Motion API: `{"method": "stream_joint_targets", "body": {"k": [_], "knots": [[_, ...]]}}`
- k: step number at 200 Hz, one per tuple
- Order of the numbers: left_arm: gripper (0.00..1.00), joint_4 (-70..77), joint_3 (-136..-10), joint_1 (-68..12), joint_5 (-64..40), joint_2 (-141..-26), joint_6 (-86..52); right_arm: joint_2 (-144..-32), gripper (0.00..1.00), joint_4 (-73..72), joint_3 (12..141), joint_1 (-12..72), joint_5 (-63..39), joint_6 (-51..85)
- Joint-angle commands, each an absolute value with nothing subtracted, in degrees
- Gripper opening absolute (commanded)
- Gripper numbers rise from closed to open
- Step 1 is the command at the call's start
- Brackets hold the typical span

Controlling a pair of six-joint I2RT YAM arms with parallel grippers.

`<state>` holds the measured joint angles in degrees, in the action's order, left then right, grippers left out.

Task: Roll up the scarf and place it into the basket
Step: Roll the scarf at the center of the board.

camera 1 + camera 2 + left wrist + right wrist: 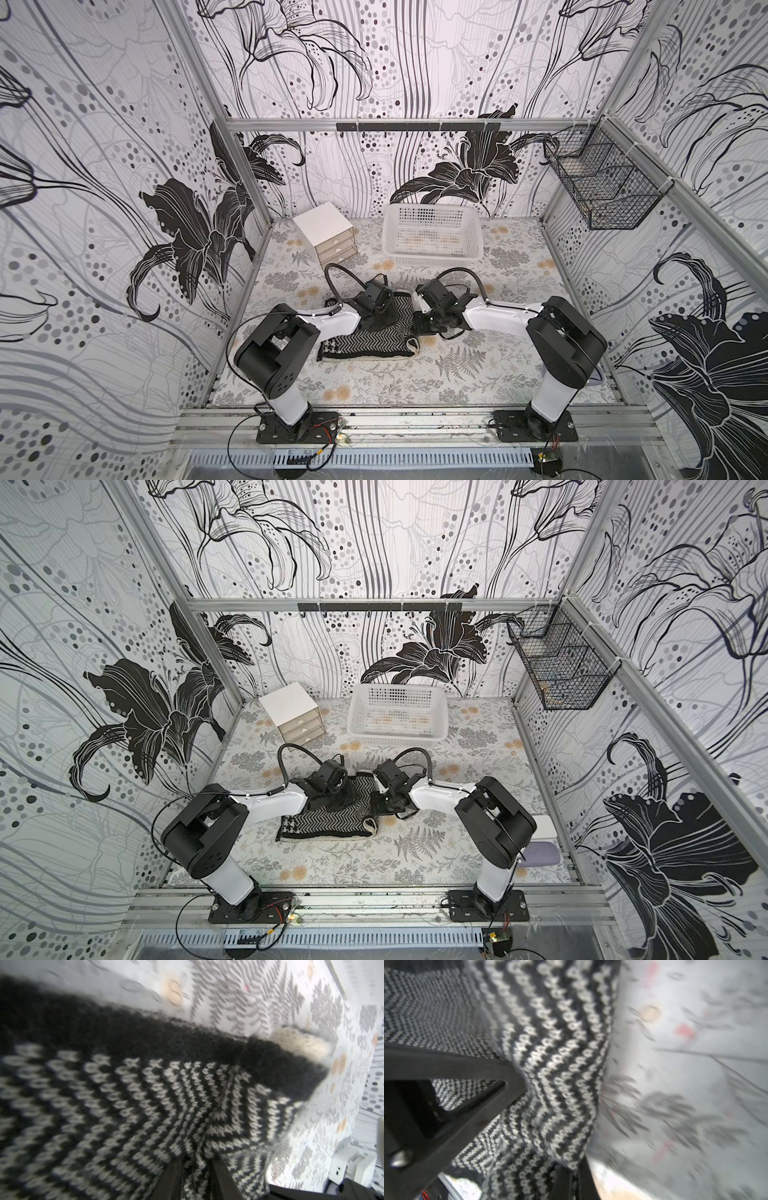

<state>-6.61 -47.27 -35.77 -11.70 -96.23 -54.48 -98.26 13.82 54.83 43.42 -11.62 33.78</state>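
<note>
Knitted scarf [365,343], right pincer pinching it, left pincer still part open, top views unclear

I note bright, even, diffuse light in both top views, with soft shadows; straight lines bow at the edges. Both wrist views blur; scarf [145,1115] knit smears close up.

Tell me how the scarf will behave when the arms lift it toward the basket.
Likely floppy: the scarf bunches into puckers around the left gripper's fingers, so unheld parts should sag. Probably not slippery: the knit looks coarse and fuzzy. It may unfold in transit, since the folded layers lie loose with a cream corner sticking out.
</note>
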Motion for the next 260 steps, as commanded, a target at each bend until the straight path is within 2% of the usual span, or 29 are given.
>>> {"method": "stream_joint_targets", "body": {"k": [1,38,70,90,134,188,209,224,232,242,246,260], "knots": [[0.27,-7.53,-51.15,-40.16,-12.53,-99.31,-53.89,-91.63,0.0,29.66,53.01,41.93,-2.3,32.42],[0.3,-4.17,-55.55,-43.2,-13.69,-101.38,-56.16,-84.65,0.0,43.69,55.2,41.98,7.39,30.82],[0.33,-12.92,-55.75,-42.41,-7.66,-98.33,-54.34,-85.67,0.0,46.27,57.05,42.1,9.23,30.41],[0.34,-12.44,-53.96,-42.43,-6.96,-96.03,-54.4,-87.49,0.0,47.34,58.45,43.12,11.54,30.68],[0.34,-7.23,-56.32,-43.58,-11.29,-97.12,-54.19,-87.46,0.0,45.27,58.56,43.95,10.68,31.11],[0.34,-1.59,-62.29,-45.98,-17.02,-104.57,-56.85,-86.66,0.0,42.47,57.75,44.03,8.2,31.18],[0.34,-3.51,-64.42,-46.67,-16.87,-106.45,-57.29,-86.51,0.0,41.87,57.46,44.03,8.0,31.36],[0.3,-2.36,-63.83,-46.75,-17.31,-107.12,-58.42,-86.31,0.0,41.6,57.36,44.04,7.92,31.43],[0.25,-2.15,-63.47,-46.68,-17.05,-107.26,-58.86,-86.1,0.0,41.42,57.39,44.03,7.76,31.46],[0.11,-1.96,-62.96,-46.73,-16.64,-107.27,-59.31,-85.96,0.0,41.19,57.35,44.03,7.44,31.42],[0.0,-1.87,-62.8,-46.71,-16.51,-107.19,-59.48,-85.83,0.0,41.08,57.26,44.03,7.34,31.38],[0.0,-2.35,-62.49,-46.68,-16.22,-106.92,-59.59,-85.49,0.0,41.27,57.05,44.03,7.38,31.61]]}}
